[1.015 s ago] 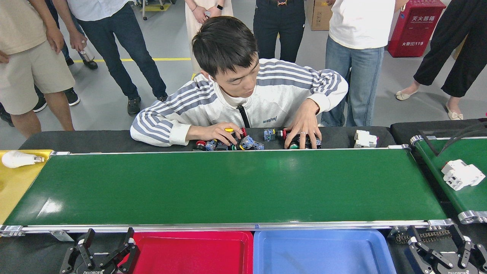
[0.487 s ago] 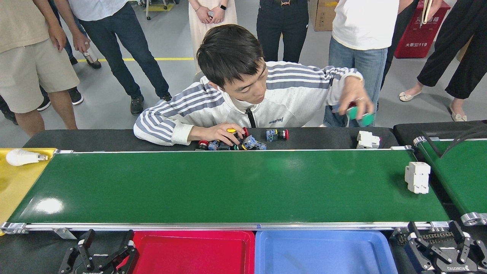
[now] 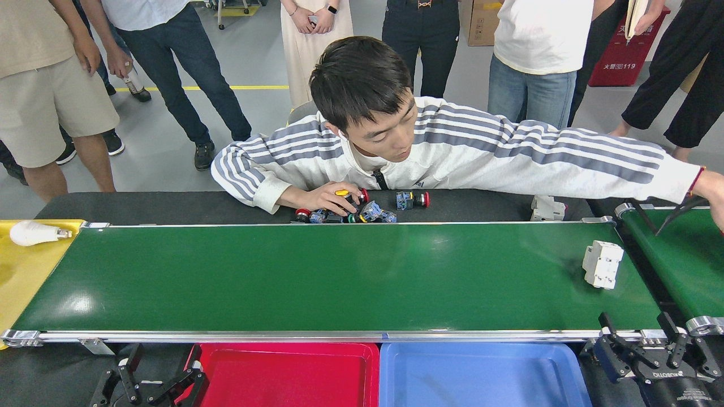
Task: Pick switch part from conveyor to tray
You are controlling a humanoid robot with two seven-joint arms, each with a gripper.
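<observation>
A white switch part (image 3: 602, 264) stands on the long green conveyor (image 3: 339, 277) near its right end. Below the belt's front rail sit a red tray (image 3: 283, 376) and a blue tray (image 3: 481, 376), both with nothing in them. My right gripper (image 3: 642, 336) is open at the front right corner, its black fingers reaching up to the rail, below and right of the part. My left gripper (image 3: 161, 367) is open at the bottom left, beside the red tray.
A person leans over the far side, one hand (image 3: 322, 198) on a pile of small coloured switch parts (image 3: 362, 212), the other arm stretched to the shorter belt (image 3: 684, 260) at right. A light bulb (image 3: 31, 233) lies on a yellow surface at left. Onlookers stand behind.
The white part has ridden from the short belt onto the long one and leftwards. The person's arm swung out to the far right. My right gripper has moved towards the rail.
</observation>
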